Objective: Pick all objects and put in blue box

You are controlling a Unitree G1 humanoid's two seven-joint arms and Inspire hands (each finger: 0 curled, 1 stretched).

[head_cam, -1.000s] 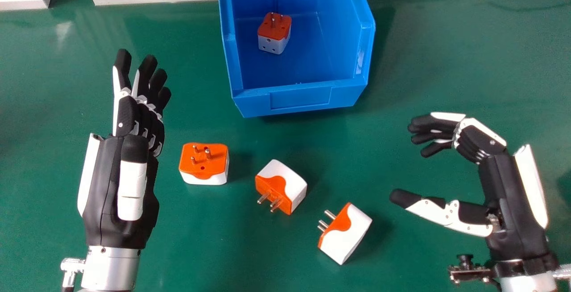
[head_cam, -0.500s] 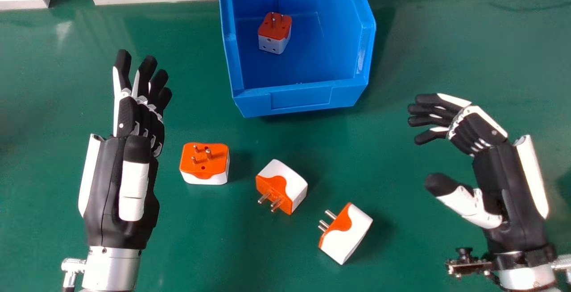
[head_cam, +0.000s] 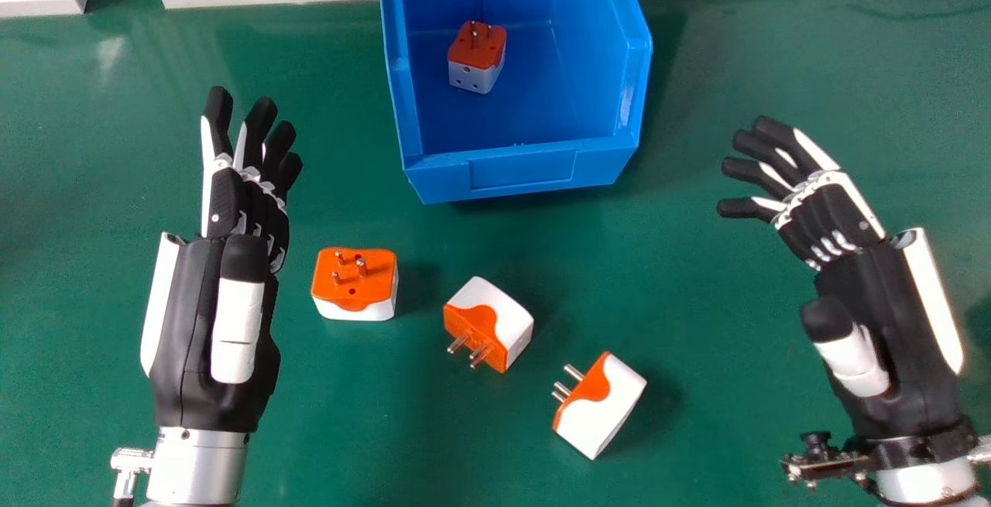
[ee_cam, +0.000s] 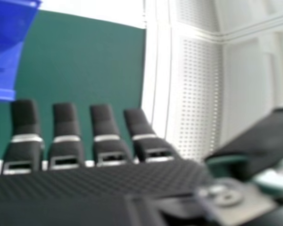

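Right hand (head_cam: 832,217) has opened wider, fingers (head_cam: 745,170) spread, thumb (head_cam: 852,356) drawn back

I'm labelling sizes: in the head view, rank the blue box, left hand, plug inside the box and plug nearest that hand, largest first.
Blue box
Left hand
Plug nearest the hand
Plug inside the box, perhaps smaller only through distance

The left hand (head_cam: 227,205) points forward, fingers extended; the right hand (head_cam: 832,217) angles inward, its fingers straight and spread.
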